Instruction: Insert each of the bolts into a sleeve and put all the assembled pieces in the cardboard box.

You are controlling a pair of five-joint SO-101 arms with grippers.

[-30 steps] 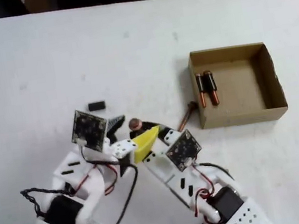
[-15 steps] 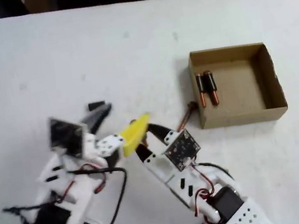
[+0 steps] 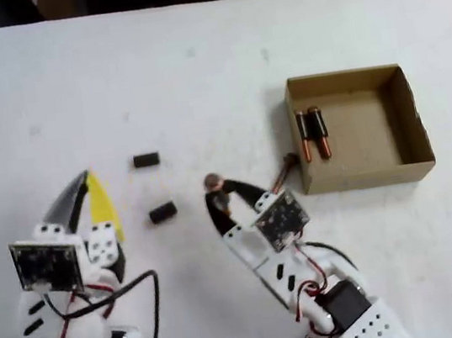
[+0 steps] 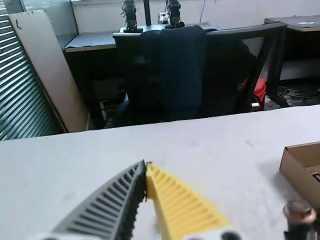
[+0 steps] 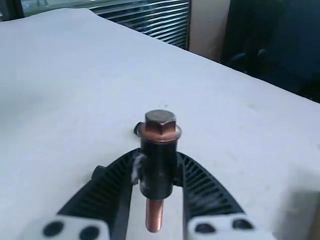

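left hand (image 3: 87, 176): clenched on nothing, the grey and yellow fingers meeting at their tips, raised over the white surface (image 3: 194, 72) at the 8 o'clock part of the high view.
right hand (image 3: 221, 193): grasping a sleeved bolt (image 5: 157, 170) between its black fingers, near the middle of the surface.
sleeved bolt: upright in the right hand. its copper hex head is on top, a black sleeve sits round the shank, and the copper end pokes out underneath.
near sleeve (image 3: 163, 213): black, lying bare on the surface at 9 o'clock of the right hand, apart from it.
far sleeve (image 3: 146, 159): black, lying at 12 o'clock of the near sleeve and 3 o'clock of the left hand's tips.
loose bolt (image 3: 282, 175): copper, lying slantwise at 2 o'clock of the right hand, between it and the box. its head is just beside the box's outer wall, and i cannot tell if they touch.
cardboard box (image 3: 364, 127): open-topped, at 3 o'clock of the high view.
assembled pieces (image 3: 313, 133): two, side by side on the box floor, against the wall on its 9 o'clock side.
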